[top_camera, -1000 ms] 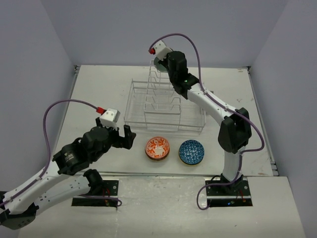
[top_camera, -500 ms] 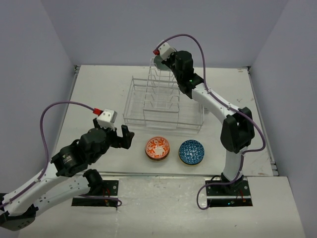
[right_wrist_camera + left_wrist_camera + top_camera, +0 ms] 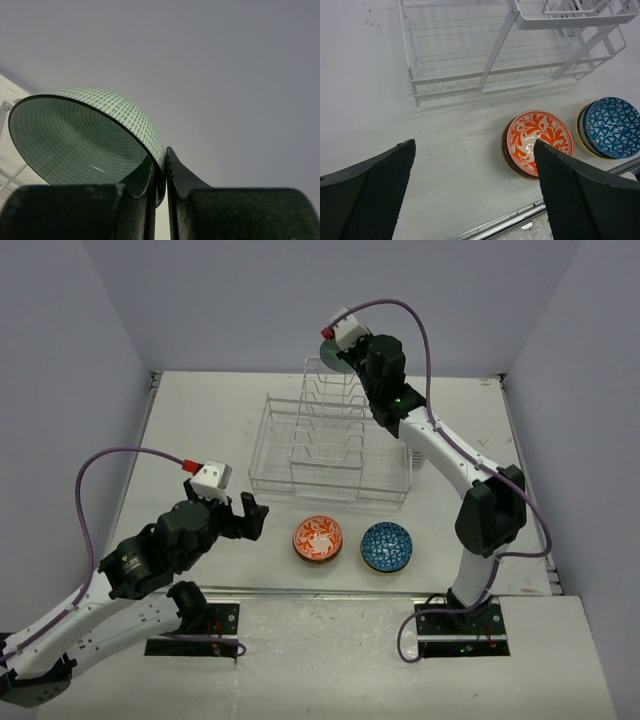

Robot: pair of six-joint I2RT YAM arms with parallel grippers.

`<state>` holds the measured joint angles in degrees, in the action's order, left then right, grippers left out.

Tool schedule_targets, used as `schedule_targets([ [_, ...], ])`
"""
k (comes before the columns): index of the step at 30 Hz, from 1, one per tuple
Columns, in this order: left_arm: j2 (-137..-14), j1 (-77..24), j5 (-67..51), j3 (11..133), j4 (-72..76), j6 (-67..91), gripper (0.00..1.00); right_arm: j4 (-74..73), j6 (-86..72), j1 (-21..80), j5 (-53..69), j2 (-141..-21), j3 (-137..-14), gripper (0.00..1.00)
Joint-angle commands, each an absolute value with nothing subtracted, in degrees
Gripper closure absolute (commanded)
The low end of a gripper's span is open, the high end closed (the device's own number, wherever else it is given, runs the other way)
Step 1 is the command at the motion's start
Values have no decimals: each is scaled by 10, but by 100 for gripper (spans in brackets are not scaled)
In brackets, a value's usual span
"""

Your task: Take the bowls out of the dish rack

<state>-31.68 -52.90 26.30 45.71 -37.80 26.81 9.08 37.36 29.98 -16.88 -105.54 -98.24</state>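
The white wire dish rack stands mid-table, and its near corner fills the top of the left wrist view. My right gripper hangs above the rack's far end, shut on the rim of a pale green bowl that is tilted on edge; its fingers pinch the wall. In the top view this green bowl is partly hidden by the wrist. An orange-red bowl and a blue mosaic bowl sit upright in front of the rack. My left gripper hovers open, left of the orange bowl, holding nothing.
A metal strip marks the table's near edge just below the two bowls. Grey walls close in the table at the back and sides. The right arm's elbow stands right of the blue bowl.
My right gripper has carried the green bowl up and to the right, off the top of the rack. The left arm has drawn back slightly towards the near left, still open.
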Motion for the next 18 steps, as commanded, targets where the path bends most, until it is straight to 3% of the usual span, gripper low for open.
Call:
schedule_targets([
  [1, -313, -531, 283, 453, -353, 265, 0, 142, 343, 299, -186, -1012, -1001, 100],
  [8, -303, -530, 306, 447, -349, 269, 0, 26, 206, 298, -187, -937, -1063, 100],
  [13, -296, -531, 317, 445, -350, 274, 0, -140, 117, 298, -188, -886, -1106, 100],
  [16, -279, -530, 339, 442, -352, 285, 0, -251, 22, 297, -182, -829, -1075, 100],
  [18, -262, -530, 361, 438, -353, 293, 0, -259, -46, 298, -126, -775, -966, 100],
])
